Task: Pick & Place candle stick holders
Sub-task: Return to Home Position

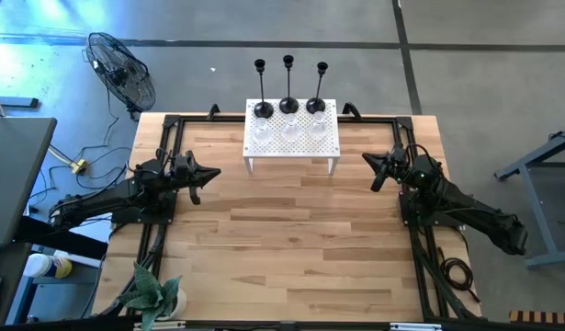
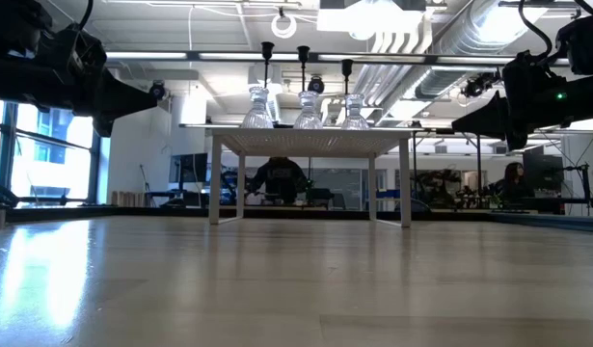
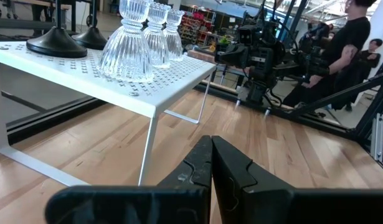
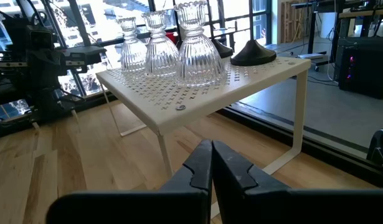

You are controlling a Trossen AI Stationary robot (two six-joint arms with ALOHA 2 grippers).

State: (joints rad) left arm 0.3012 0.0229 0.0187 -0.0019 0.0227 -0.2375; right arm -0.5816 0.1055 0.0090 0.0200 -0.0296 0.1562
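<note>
Three black candle stick holders [image 1: 288, 92] stand upright on their round bases along the far edge of a white perforated shelf [image 1: 291, 152] at the table's far middle. Three clear ribbed glass holders [image 4: 179, 46] stand in a row in front of them on the same shelf. My left gripper [image 1: 213, 172] is shut and empty, to the shelf's left, above the table. My right gripper [image 1: 367, 158] is shut and empty, to the shelf's right. Each wrist view shows the shelf ahead of the shut fingers [image 3: 211, 163] [image 4: 211, 160].
The white shelf stands on thin legs [image 2: 215, 183] on the wooden table. A black frame [image 1: 163, 147] runs along the table's left, right and far edges. A potted plant [image 1: 153, 294] sits at the near left corner. A fan [image 1: 121, 74] stands off the table. People show in the room behind.
</note>
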